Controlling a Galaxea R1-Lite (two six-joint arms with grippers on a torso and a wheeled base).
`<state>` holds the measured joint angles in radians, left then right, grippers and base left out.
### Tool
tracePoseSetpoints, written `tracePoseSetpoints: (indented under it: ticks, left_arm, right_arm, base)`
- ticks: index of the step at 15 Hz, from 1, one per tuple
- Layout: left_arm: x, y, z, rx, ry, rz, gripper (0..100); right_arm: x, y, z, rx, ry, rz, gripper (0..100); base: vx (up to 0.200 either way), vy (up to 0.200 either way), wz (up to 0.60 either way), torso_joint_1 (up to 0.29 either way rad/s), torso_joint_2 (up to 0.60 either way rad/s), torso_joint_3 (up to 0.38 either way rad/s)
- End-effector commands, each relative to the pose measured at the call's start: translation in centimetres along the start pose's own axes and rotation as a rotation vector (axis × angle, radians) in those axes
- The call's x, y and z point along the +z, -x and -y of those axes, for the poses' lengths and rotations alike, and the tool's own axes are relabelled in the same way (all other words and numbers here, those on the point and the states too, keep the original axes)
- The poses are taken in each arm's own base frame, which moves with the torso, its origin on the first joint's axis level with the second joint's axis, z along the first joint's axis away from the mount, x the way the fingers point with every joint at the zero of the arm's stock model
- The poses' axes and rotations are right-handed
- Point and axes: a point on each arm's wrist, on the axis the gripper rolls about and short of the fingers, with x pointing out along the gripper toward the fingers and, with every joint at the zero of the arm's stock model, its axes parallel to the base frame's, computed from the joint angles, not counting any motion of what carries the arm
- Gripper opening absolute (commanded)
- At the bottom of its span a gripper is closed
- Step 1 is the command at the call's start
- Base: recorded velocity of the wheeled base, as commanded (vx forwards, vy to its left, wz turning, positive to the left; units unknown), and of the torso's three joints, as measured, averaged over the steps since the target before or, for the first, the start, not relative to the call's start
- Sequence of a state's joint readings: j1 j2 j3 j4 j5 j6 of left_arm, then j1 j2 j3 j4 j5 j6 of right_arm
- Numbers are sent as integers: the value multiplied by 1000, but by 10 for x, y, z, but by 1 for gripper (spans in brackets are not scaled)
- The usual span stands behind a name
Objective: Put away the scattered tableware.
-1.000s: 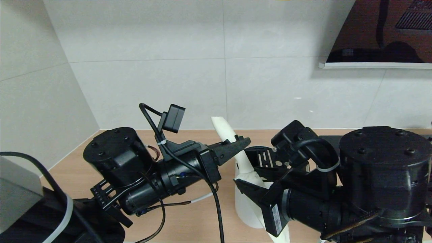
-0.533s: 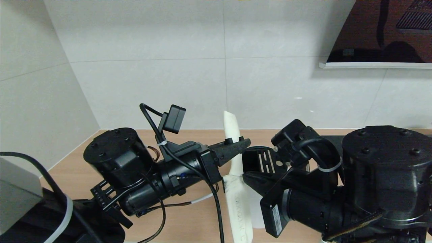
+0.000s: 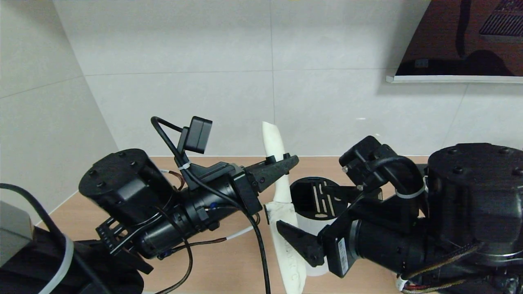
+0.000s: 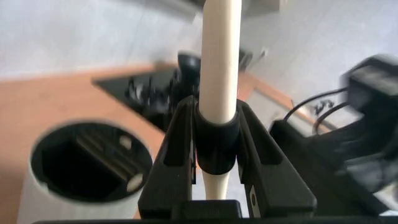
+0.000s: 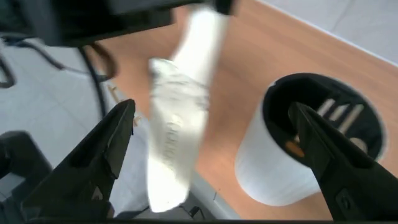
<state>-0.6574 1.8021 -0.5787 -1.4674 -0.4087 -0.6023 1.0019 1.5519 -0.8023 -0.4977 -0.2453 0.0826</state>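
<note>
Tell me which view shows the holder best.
Right wrist view: the holder shows most of its rim and wall. Left wrist view cuts off its base; the right arm partly hides it in the head view.

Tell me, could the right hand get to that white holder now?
Probably yes. The right hand is open and close beside the holder; the utensil gripped by the left hand seems clear of that path.
</note>
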Motion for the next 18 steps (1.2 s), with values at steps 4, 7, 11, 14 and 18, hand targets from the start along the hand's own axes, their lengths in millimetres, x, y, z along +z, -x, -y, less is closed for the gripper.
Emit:
tracePoseSetpoints:
  ticks: [4, 7, 11, 14, 18]
  left_arm:
    - [31, 5, 20, 29, -97, 51, 0]
    - [60, -14, 25, 241, -175, 125, 0]
    - [78, -34, 35, 365, -322, 137, 0]
    - [67, -53, 44, 493, -446, 128, 0]
    - [44, -90, 47, 613, -497, 267, 0]
  right_arm:
    - [26, 26, 82, -235, -82, 109, 100]
    - [31, 33, 106, -296, -100, 116, 100]
    - [31, 33, 110, -315, -103, 113, 100]
    - [30, 35, 114, -333, -106, 116, 100]
    - [29, 32, 115, -337, -107, 108, 100]
  base:
    - [0, 0, 0, 0, 0, 0]
    - [0, 0, 0, 0, 0, 0]
    - [0, 0, 0, 0, 0, 0]
    - [0, 0, 0, 0, 0, 0]
    - [0, 0, 0, 0, 0, 0]
